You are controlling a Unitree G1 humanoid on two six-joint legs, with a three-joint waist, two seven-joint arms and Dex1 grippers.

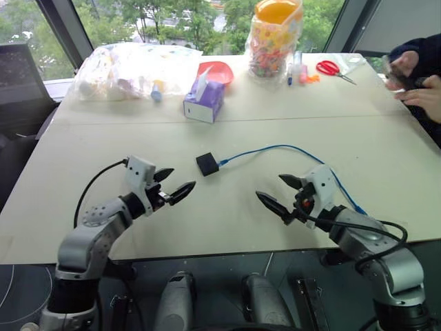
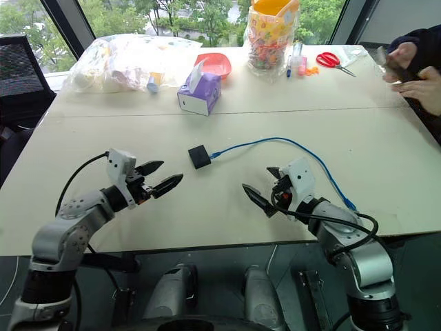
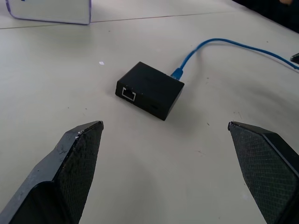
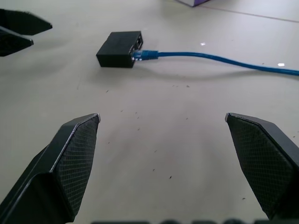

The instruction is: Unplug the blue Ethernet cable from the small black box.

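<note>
The left gripper [image 1: 173,183] hovers near the small black box [image 1: 207,164], on its left, fingers spread wide and holding nothing. The box lies flat on the table [image 1: 227,221], with one empty port facing that gripper. The blue Ethernet cable [image 1: 275,148] is plugged into the box's right side and runs away from it toward the table's near edge. To the right of the box, the right gripper [image 1: 279,193] hangs just as wide and empty. Nothing is done yet: holding the box and pulling the plug both remain. One box, one cable, two grippers.
</note>
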